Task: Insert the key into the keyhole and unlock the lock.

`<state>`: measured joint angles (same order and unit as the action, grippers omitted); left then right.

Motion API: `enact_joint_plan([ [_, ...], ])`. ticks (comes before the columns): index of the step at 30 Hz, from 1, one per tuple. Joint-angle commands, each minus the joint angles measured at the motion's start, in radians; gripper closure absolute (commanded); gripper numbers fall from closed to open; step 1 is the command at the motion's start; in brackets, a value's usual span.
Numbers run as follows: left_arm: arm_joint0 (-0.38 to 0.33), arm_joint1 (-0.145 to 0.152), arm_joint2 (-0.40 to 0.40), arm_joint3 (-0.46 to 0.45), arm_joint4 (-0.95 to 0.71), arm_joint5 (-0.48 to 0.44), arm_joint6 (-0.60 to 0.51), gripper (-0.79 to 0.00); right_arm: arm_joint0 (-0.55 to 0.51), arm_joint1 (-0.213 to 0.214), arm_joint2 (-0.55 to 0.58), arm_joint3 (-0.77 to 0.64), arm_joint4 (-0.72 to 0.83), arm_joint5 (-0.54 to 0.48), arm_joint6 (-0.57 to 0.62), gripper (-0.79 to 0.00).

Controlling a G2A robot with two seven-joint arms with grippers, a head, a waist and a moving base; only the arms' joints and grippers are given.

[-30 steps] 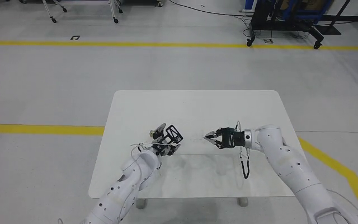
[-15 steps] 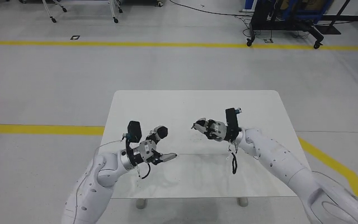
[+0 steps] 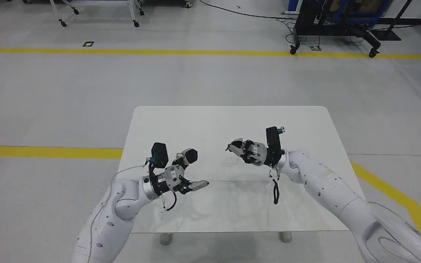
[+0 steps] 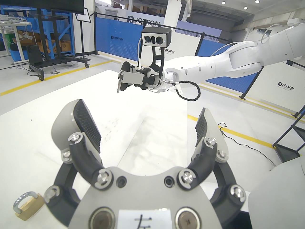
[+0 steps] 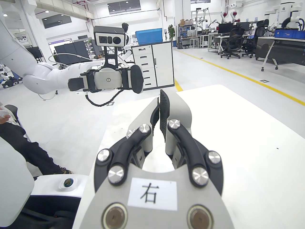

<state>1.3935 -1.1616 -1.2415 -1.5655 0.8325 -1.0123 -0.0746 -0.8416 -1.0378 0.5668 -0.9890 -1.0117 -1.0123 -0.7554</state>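
Counter [image 3: 302, 125] stands mid-floor. Left pincer [image 3: 194, 171] hangs over its near-left part. Right pincer [image 3: 231, 146] hangs over the middle, slightly farther back and to the right. The two point at each other, well apart, both above the counter top. Padlock [image 4: 26, 205] lies on the counter close by the left pincer, nearer its wrist than its tips. One floor stripe [image 3: 197, 51] runs left-right well behind the counter, another [image 3: 59, 152] passes under it. Wheeled rack [image 3: 335, 29] stands far right.
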Motion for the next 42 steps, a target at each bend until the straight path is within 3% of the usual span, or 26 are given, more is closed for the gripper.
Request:
enact_joint_plan([
  [1, 0.000, 0.000, 0.000, 0.000, 0.000, 0.000, 0.000, -0.785, 0.000, 0.000, 0.000, 0.000, 0.000, 0.000, 0.000, 0.000],
  [4, 0.000, 0.000, 0.000, 0.000, 0.000, 0.000, 0.000, -0.785, -0.036, 0.000, -0.058, -0.084, 0.167, 0.000, -0.043, 0.000],
  [13, 0.005, -0.001, 0.005, 0.001, -0.020, 0.000, 0.008, -0.785, -0.036, 0.000, -0.058, -0.084, 0.167, 0.000, -0.043, 0.000],
  [17, -0.014, 0.006, 0.111, 0.033, -0.452, 0.000, -0.028, -0.785, -0.046, -0.001, -0.054, -0.093, 0.186, 0.005, -0.036, 0.000],
  [18, -0.047, 0.015, 0.152, 0.049, -0.650, 0.000, -0.107, -0.785, -0.059, -0.002, -0.049, -0.103, 0.226, 0.000, -0.024, 0.000],
  [22, -0.149, 0.040, 0.226, 0.146, -1.140, 0.000, -0.423, -0.785, -0.080, 0.003, -0.058, -0.144, 0.358, 0.000, 0.035, 0.000],
  [25, -0.220, 0.042, 0.271, 0.255, -1.446, 0.000, -0.626, -0.785, -0.089, 0.019, -0.075, -0.188, 0.489, 0.000, 0.071, 0.000],
  [27, -0.262, 0.038, 0.291, 0.323, -1.560, 0.000, -0.722, -0.785, -0.090, 0.032, -0.086, -0.211, 0.564, 0.000, 0.104, 0.000],
  [31, -0.351, 0.023, 0.360, 0.427, -1.498, 0.010, -0.743, -0.785, -0.078, 0.059, -0.105, -0.224, 0.743, 0.000, 0.238, 0.000],
  [35, -0.403, 0.004, 0.403, 0.467, -1.379, 0.000, -0.733, -0.739, -0.060, 0.062, -0.125, -0.216, 0.895, 0.000, 0.401, 0.000],
  [42, -0.418, -0.029, 0.405, 0.505, -1.306, 0.000, -0.733, -0.533, -0.031, 0.043, -0.134, -0.192, 1.080, 0.000, 0.639, 0.000],
])
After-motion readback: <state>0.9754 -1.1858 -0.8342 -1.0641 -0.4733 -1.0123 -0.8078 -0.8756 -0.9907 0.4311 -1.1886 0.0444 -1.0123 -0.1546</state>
